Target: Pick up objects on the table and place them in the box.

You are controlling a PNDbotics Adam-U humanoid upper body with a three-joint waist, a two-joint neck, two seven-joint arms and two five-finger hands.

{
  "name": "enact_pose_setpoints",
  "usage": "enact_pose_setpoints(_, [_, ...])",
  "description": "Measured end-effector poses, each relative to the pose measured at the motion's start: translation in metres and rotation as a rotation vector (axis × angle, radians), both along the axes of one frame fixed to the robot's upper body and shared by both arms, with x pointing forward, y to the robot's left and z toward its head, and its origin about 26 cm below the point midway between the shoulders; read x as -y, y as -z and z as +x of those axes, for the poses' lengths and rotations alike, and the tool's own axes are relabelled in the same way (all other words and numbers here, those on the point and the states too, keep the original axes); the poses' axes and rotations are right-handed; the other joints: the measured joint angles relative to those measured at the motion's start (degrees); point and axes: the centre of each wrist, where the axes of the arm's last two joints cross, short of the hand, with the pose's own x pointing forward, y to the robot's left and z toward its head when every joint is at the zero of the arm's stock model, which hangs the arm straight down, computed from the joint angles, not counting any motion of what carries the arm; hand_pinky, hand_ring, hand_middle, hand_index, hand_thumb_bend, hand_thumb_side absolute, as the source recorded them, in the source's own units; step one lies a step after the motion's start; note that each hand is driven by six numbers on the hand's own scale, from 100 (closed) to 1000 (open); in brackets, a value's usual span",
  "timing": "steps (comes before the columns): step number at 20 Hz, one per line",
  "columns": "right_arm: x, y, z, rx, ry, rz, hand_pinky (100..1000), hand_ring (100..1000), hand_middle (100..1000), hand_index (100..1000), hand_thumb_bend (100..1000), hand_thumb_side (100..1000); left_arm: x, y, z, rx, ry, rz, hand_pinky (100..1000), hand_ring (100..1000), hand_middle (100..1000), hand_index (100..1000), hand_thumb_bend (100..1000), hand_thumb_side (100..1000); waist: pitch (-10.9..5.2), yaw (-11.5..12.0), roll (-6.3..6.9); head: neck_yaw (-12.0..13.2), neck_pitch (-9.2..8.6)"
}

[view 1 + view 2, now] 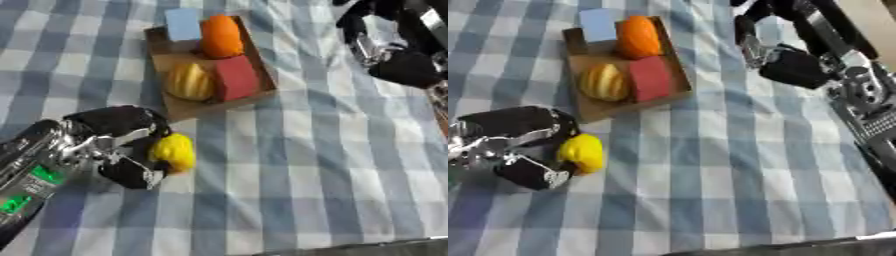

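Table (289, 200) under blue-and-white check cloth fills both views; wide bare cloth across the centre and near side, between the two arms. Box (166, 47), shallow brown cardboard, sits far-left of centre, tilted, its near edge just beyond the left hand. Box holds four items: light blue block (183, 23) at the far end, overhanging the far rim; orange piece (220, 36) beside it against the right wall; red block (237, 78) at the near right wall; pale yellow ribbed piece (188, 82) left of the red block, touching it. Left hand (118, 145), lower left, fingers and thumb curled round a yellow piece (174, 152) low over the cloth, just short of the box. Right hand (794, 65), upper right, well apart from the box, fingers curled, nothing held.
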Motion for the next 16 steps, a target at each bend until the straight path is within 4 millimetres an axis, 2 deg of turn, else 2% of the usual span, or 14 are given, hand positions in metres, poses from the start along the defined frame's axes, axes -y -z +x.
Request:
enact_pose_setpoints(2, [0.000, 0.001, 0.000, -0.004, 0.002, -0.001, 678, 615, 699, 799, 100, 475, -0.004, -0.013, -0.013, 0.027, 0.029, -0.019, 879, 812, 773, 782, 100, 365, -0.10, 0.20, 0.28, -0.10, 0.01])
enact_pose_setpoints(5, [0.001, 0.003, -0.001, -0.009, 0.005, -0.001, 678, 614, 699, 799, 100, 477, -0.012, -0.025, -0.020, 0.047, 0.056, -0.021, 877, 811, 771, 784, 100, 382, -0.40, 0.41, 0.58, -0.28, 0.01])
enact_pose_setpoints(11, [0.001, 0.003, -0.001, -0.011, 0.009, -0.001, 679, 614, 699, 799, 100, 471, -0.030, -0.044, -0.018, 0.098, 0.062, -0.055, 861, 794, 754, 775, 100, 360, -0.54, 0.69, 0.83, -0.70, 0.01])
enact_pose_setpoints(16, [0.000, 0.001, 0.000, -0.002, 0.004, -0.001, 680, 615, 700, 799, 100, 463, -0.039, -0.078, -0.017, 0.203, -0.002, -0.171, 851, 773, 731, 742, 100, 341, -0.55, -0.01, 0.85, -0.79, -0.08])
